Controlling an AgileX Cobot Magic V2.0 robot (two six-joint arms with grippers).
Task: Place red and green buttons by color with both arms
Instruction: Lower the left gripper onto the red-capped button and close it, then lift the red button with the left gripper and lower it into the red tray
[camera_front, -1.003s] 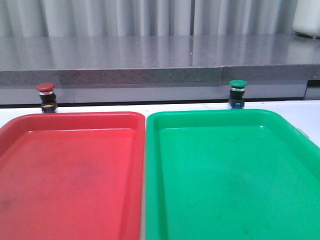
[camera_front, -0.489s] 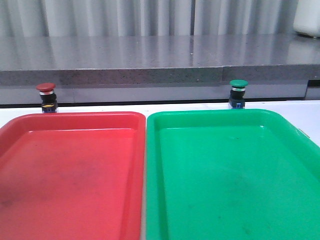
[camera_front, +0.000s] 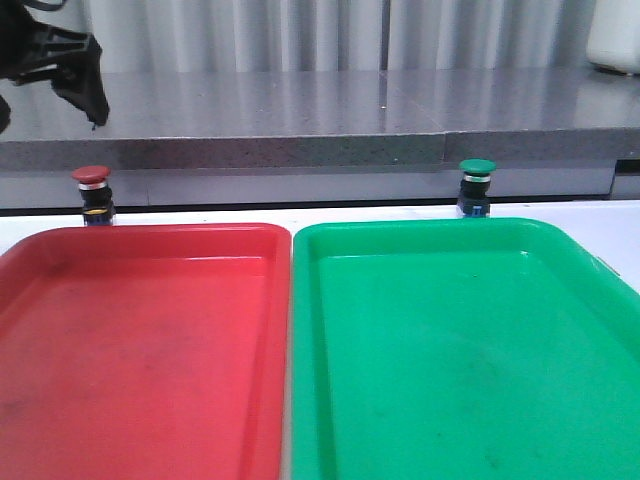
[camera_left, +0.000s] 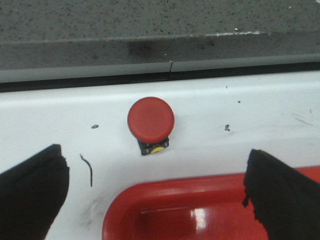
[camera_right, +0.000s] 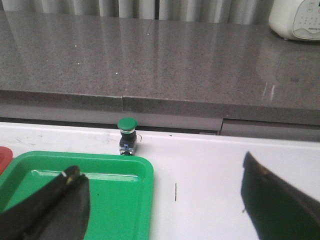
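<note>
Front view: red button (camera_front: 91, 193), green button (camera_front: 475, 186) upright; both claws gape, empty.

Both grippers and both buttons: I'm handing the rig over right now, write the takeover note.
Left gripper: open, empty, above the red button, which sits between its fingers' line of approach.
Right gripper: open, empty, well short of the green button.
Red button stands upright on the white table just behind the red tray; green button stands upright just behind the green tray.
Done: nothing placed; both trays hold no button.
Left: grasp each button, red into the red tray, green into the green tray.
</note>
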